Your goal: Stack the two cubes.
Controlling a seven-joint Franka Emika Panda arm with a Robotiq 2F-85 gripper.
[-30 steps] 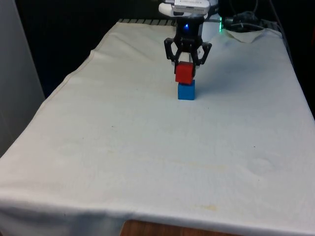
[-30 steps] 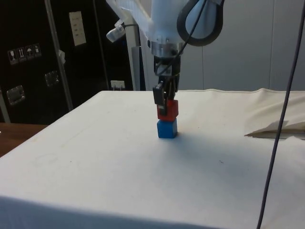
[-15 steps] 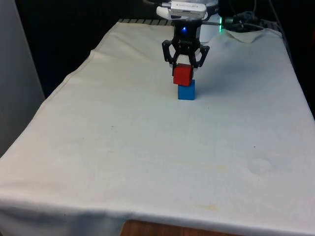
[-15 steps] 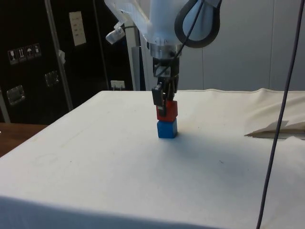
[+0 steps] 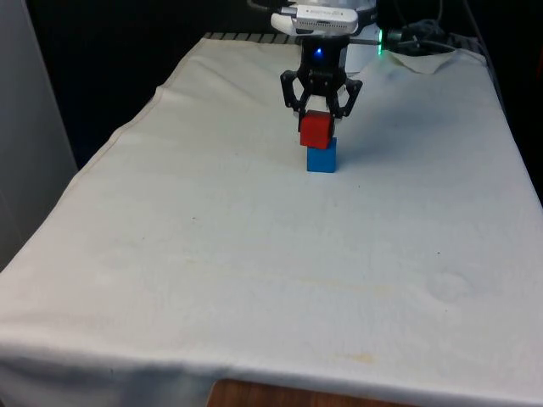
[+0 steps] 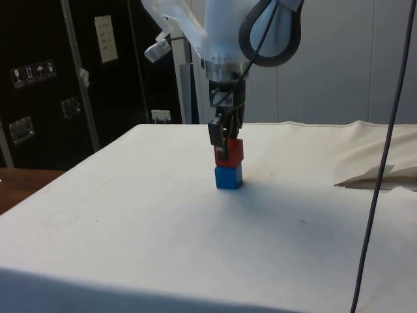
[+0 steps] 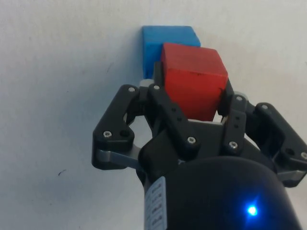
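Red cube (image 5: pixel 316 129) clamped between the two fingers of the black gripper (image 5: pixel 320 108), directly above the blue cube (image 5: pixel 321 157); in the side view the red cube (image 6: pixel 230 151) sits on or just over the blue cube (image 6: pixel 229 176), contact not resolvable; in the wrist view the red cube (image 7: pixel 193 85) covers part of the blue cube (image 7: pixel 165 42), offset to one side; blue cube resting on the white cloth (image 5: pixel 254 254) toward the table's far end, slightly to the front view's right of centre.
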